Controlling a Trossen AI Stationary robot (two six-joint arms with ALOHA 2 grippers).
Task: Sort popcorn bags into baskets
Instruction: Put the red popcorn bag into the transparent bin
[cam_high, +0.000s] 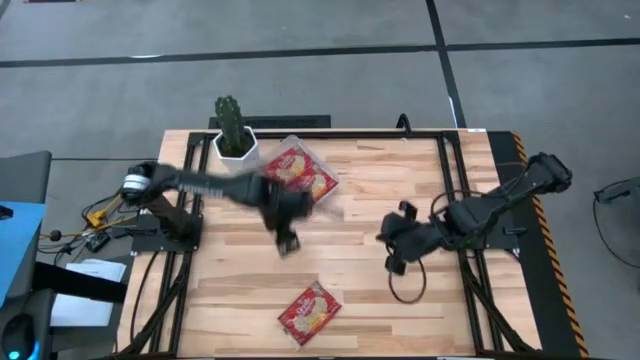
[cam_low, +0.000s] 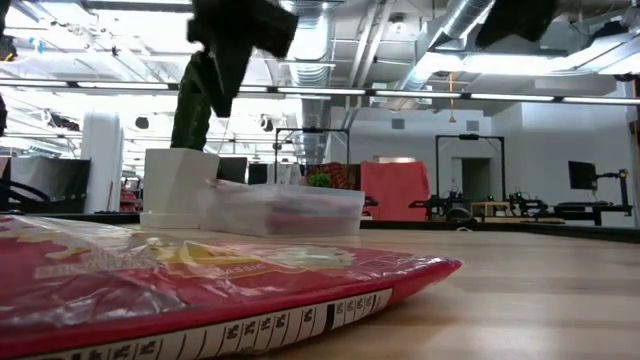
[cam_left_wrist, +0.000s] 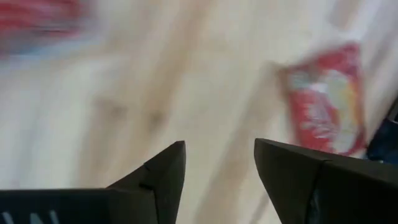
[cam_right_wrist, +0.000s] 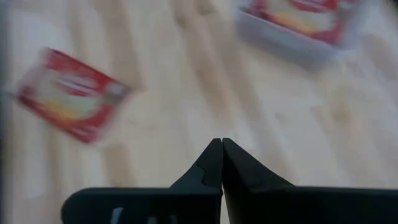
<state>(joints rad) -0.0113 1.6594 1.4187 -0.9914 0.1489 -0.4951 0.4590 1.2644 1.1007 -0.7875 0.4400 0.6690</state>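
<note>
Left hand (cam_high: 287, 243) hangs above mid desk (cam_high: 370, 300), fingers apart, empty. Right hand (cam_high: 393, 262) at right, fingers together, empty. One bag (cam_high: 309, 311) lies near, centre. Tray (cam_high: 330, 205) with bags (cam_high: 297, 172) sits far, beside cactus pot (cam_high: 234, 146).

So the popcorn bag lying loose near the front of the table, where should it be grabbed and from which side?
The loose popcorn bag lies flat and skewed on the bare table, so probably come straight down and pinch one short sealed edge, fingers across its width. The left hand, open and empty above the wood, looks nearest.
</note>
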